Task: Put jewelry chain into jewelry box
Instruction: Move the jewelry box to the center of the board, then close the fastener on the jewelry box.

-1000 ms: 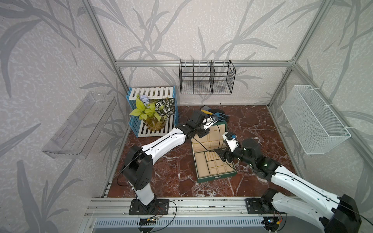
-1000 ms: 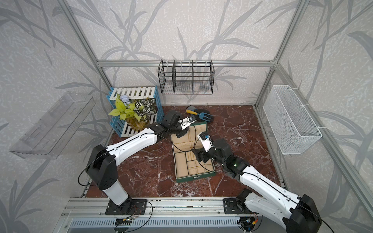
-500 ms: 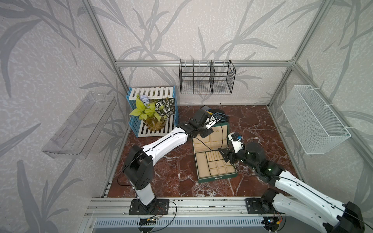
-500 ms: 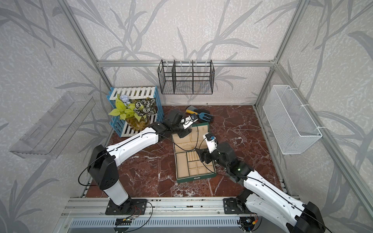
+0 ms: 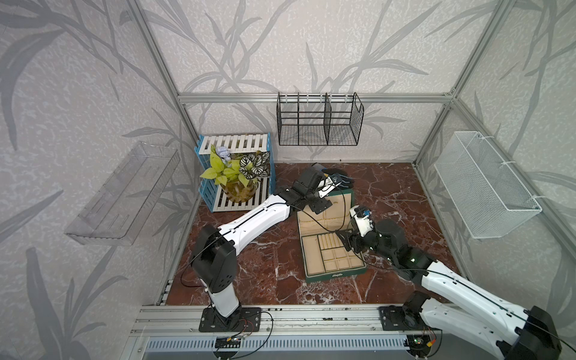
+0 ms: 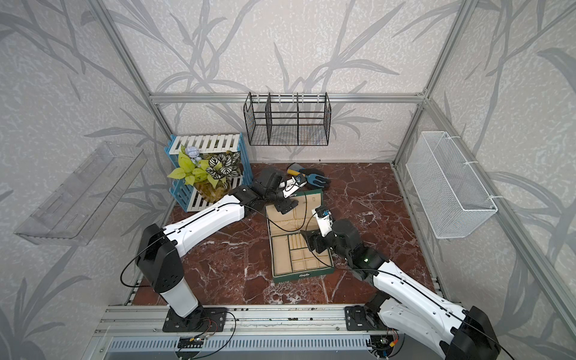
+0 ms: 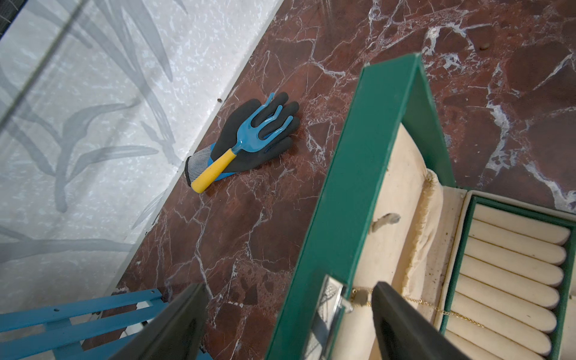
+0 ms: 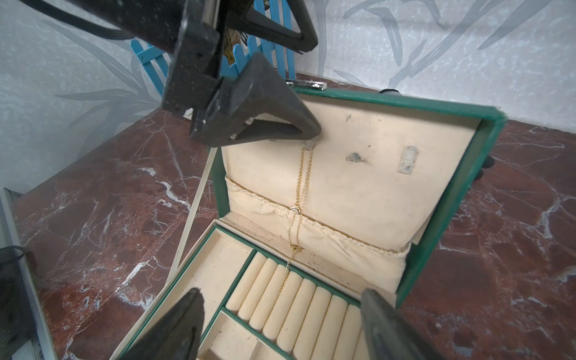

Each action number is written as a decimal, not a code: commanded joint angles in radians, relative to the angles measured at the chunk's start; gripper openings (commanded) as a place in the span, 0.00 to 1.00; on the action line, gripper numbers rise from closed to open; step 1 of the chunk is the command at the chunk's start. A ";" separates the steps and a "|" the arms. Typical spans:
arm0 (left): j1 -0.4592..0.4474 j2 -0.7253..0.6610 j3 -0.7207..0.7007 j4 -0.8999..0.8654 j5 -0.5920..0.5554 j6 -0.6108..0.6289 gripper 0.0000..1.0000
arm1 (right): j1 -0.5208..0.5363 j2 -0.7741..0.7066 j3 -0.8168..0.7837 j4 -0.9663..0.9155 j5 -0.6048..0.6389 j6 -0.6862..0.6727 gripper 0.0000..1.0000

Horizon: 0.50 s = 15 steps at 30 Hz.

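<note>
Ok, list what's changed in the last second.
The left hand opened, apparently letting go of the thin gold necklace chain. The chain hangs down the lid lining of the dark green hinged jewelry box and onto its cream ring rolls. The right hand stayed open over the box, and the box itself shifted slightly to the right.

jewelry box (image 8: 389, 101): green grained leather-look shell, matt cream cloth lining, speckled and stained | jewelry chain (image 8: 295, 208): fine gold metal, bright | table top (image 7: 358, 37): glossy red-brown marble-look, white veins | glove (image 7: 249, 159): knit cuff, matt rubbery palm | rake (image 7: 252, 137): smooth glossy plastic
</note>
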 commanded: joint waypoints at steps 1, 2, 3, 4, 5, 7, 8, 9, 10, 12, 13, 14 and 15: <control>-0.001 -0.018 0.018 0.025 0.019 -0.009 0.87 | 0.000 -0.008 -0.015 0.023 -0.002 0.008 0.82; -0.002 -0.026 0.013 0.028 0.025 -0.006 0.87 | 0.001 -0.010 -0.016 0.024 0.000 0.009 0.82; -0.001 -0.032 0.008 0.026 0.035 0.004 0.88 | 0.001 -0.010 -0.016 0.025 0.003 0.009 0.82; -0.001 -0.034 0.007 0.014 0.040 0.015 0.90 | 0.001 -0.009 -0.018 0.026 0.003 0.009 0.82; -0.001 -0.031 0.010 -0.004 0.042 0.027 0.93 | 0.001 -0.009 -0.018 0.028 0.005 0.009 0.82; -0.002 -0.010 0.030 -0.062 0.047 0.048 0.97 | 0.001 -0.006 -0.017 0.032 0.003 0.009 0.82; -0.001 0.001 0.042 -0.085 0.049 0.053 0.98 | 0.001 -0.004 -0.016 0.032 0.004 0.009 0.82; -0.002 0.013 0.049 -0.098 0.051 0.057 0.99 | 0.000 -0.004 -0.015 0.032 0.004 0.008 0.82; -0.001 0.018 0.053 -0.099 0.052 0.060 1.00 | 0.001 -0.003 -0.014 0.031 0.003 0.007 0.82; -0.001 0.024 0.053 -0.078 0.029 0.063 1.00 | 0.000 -0.003 -0.012 0.031 0.001 0.006 0.82; -0.001 0.032 0.056 -0.069 0.001 0.072 1.00 | 0.001 -0.005 -0.012 0.031 0.000 0.007 0.82; -0.001 0.039 0.064 -0.071 -0.014 0.080 1.00 | 0.000 -0.007 -0.013 0.031 0.000 0.007 0.82; 0.002 0.048 0.071 -0.074 -0.020 0.086 1.00 | 0.000 -0.009 -0.014 0.031 0.000 0.008 0.82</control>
